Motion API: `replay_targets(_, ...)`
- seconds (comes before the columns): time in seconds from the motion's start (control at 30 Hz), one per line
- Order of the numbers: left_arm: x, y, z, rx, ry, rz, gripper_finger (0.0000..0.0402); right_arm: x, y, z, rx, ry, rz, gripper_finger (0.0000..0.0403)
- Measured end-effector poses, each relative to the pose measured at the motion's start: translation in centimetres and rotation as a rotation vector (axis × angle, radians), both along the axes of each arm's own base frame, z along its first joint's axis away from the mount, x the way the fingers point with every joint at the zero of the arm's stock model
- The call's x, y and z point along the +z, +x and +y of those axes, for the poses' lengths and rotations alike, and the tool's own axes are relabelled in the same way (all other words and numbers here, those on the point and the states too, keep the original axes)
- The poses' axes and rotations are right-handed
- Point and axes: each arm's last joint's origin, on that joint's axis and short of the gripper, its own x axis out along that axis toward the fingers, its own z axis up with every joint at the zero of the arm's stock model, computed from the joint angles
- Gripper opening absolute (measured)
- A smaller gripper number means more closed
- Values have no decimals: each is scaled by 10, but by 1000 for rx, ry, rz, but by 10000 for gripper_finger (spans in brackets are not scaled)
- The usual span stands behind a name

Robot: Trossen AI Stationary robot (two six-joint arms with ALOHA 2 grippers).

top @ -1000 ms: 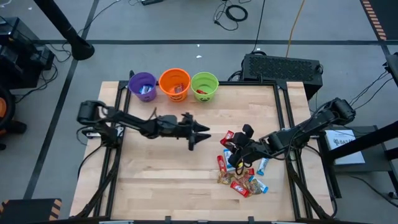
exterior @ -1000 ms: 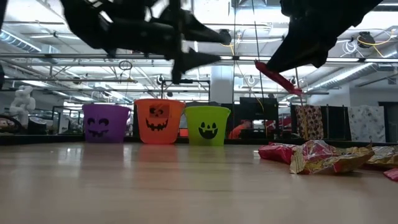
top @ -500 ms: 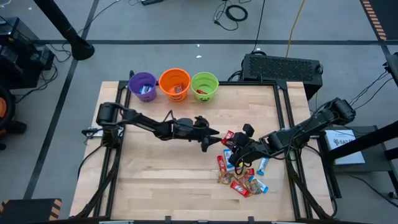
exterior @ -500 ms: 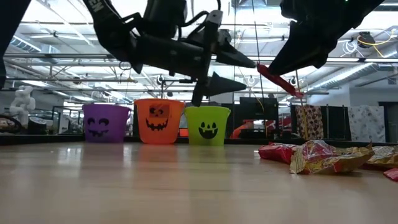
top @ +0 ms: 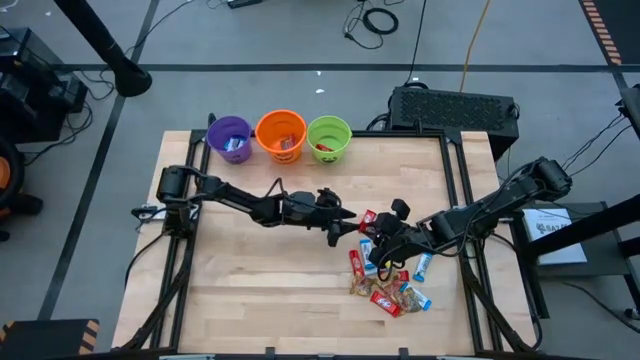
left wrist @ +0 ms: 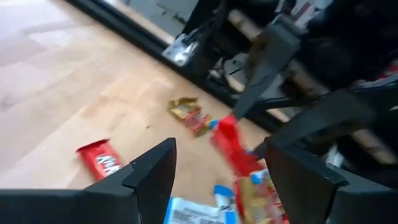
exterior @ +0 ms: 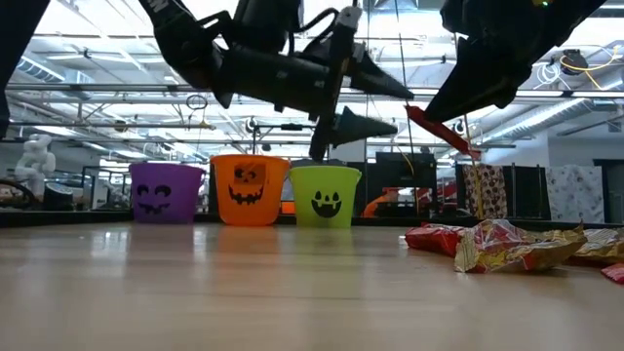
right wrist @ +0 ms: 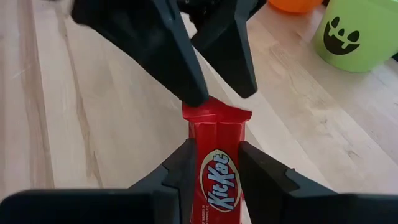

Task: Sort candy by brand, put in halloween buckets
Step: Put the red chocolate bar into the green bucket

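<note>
Three halloween buckets stand in a row at the far edge of the table (top: 260,290): a purple bucket (top: 229,138), an orange bucket (top: 281,135) and a green bucket (top: 329,139), each printed with a dark grinning face. From above, the purple bucket holds blue-wrapped candy, the orange bucket a darker wrapper, and the green bucket a red one.

The rest of the candy pile (top: 385,285) lies loose on the table's right half, a heap of shiny red, blue and gold wrappers, some crumpled.

The right hand (right wrist: 211,163) is raised above this pile and pinches a red Kit Kat bar (right wrist: 214,168) between its fingers; the bar is glossy red with white lettering in an oval, and its crimped end sticks out ahead of the fingertips. In the low view the bar hangs tilted in the air, clear of the table.

The left hand (top: 342,226) reaches across from the left side, its fingers spread wide, their tips just at the free end of the Kit Kat bar.
</note>
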Motion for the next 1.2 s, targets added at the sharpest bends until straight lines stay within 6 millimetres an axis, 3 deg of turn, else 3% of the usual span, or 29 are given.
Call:
replay_targets(0.37,0,0,1,16,23,5,243,0,1,-2,-7,1,-2,105)
replay_targets(1.0,3,3,-4,-41,119,8,46,0,1,-3,-10,0,-1,105)
replay_targets(1.1,3,3,-6,-46,117,8,37,0,1,-3,-10,-1,0,105)
replay_targets(1.2,5,4,-8,-29,118,5,56,0,1,-3,-10,-1,0,105)
